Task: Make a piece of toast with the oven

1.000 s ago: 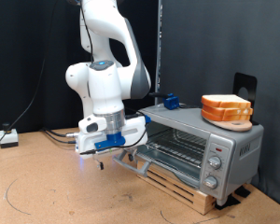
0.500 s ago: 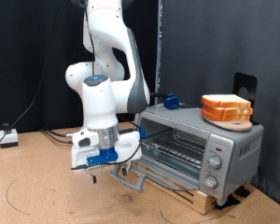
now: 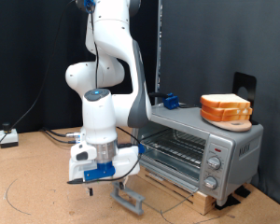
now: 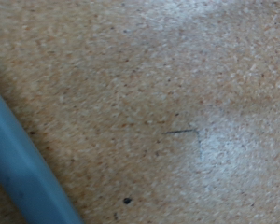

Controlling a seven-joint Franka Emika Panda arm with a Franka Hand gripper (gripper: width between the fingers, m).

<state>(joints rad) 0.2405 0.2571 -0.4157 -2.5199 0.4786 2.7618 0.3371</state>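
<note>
The silver-grey oven (image 3: 231, 147) stands on a wooden pallet at the exterior view's right. Its glass door hangs open and low, with the grey bar handle (image 3: 130, 198) near the floor and the wire rack (image 3: 180, 146) showing inside. My gripper (image 3: 90, 183) is low over the board, just to the exterior view's left of the handle, and I see nothing between its fingers. The wrist view shows only the brown board and a blue-grey bar (image 4: 23, 173) at one edge; no fingers show there. The task's piece of toast is in view on the oven's top.
A stack of bread slices on a round pinkish-tan plate (image 3: 226, 110) sits on the oven's top, with a small blue object (image 3: 170, 100) behind it. Cables and a white box (image 3: 7, 137) lie at the far left. A black curtain closes the back.
The hand has moved down and to the exterior view's left. The oven door has swung from partly open down to fully open, and its handle now sits near the floor.
</note>
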